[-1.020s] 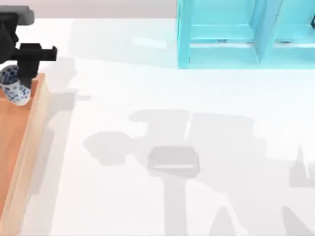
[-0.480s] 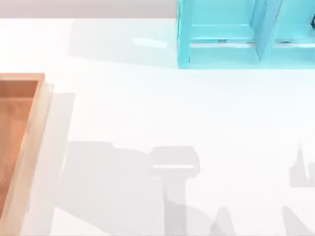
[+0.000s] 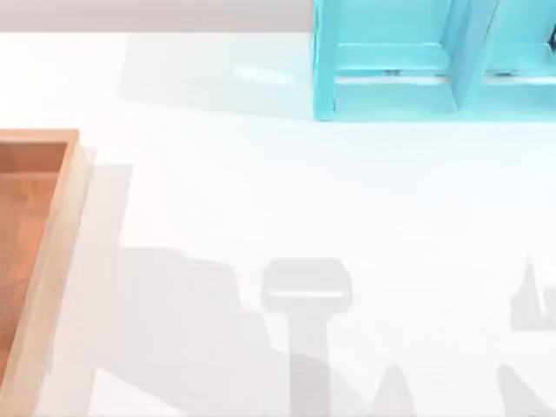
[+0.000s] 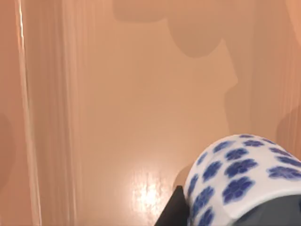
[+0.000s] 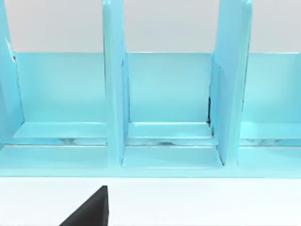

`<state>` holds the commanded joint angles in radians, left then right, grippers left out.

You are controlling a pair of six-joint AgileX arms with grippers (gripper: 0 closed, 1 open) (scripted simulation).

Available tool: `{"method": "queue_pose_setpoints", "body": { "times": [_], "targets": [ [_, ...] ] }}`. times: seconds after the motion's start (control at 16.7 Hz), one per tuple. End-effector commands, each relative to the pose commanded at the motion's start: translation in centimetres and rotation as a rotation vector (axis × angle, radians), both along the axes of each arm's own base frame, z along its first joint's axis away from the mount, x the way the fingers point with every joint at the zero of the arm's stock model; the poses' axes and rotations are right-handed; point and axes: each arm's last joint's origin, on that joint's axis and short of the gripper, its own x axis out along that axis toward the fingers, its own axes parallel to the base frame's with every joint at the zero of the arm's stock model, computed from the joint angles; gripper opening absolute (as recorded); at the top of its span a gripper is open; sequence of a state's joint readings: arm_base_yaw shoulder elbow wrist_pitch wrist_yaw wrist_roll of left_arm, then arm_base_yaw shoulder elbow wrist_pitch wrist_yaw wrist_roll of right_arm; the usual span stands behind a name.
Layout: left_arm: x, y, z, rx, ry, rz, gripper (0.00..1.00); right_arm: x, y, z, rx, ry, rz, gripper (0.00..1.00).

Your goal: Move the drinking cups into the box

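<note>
A second ago my left tool was in the top view over the corner of the shallow wooden box with tan walls and orange-brown floor (image 3: 35,261); now it is gone from there. In the left wrist view it pinches the white cup with blue flowers (image 4: 240,179), hanging above the box floor (image 4: 131,117). My right arm faces the turquoise shelf unit (image 5: 164,108); I cannot tell its tool's state. No writing is legible.

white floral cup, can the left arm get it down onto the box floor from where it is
Probably yes. In the left wrist view the white floral cup sits at the left gripper, above bare wooden box floor, with nothing lying beneath it; only shadows cross the wood.
</note>
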<state>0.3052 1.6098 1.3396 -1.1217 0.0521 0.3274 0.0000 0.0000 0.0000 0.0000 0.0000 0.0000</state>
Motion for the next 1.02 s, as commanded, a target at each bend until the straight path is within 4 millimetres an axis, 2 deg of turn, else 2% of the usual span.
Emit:
{"method": "queue_pose_setpoints", "body": {
  "times": [0.36,0.6,1.02],
  "targets": [
    [0.5,0.1,-4.3,0.002,-0.010,0.002,0.00,0.0,0.0,0.0,0.000,0.000,0.000,1.00],
    [0.5,0.1,-4.5,0.001,-0.008,0.002,0.00,0.0,0.0,0.0,0.000,0.000,0.000,1.00],
    [0.5,0.1,-4.5,0.001,-0.008,0.002,0.53,0.0,0.0,0.0,0.000,0.000,0.000,1.00]
  ]
}}
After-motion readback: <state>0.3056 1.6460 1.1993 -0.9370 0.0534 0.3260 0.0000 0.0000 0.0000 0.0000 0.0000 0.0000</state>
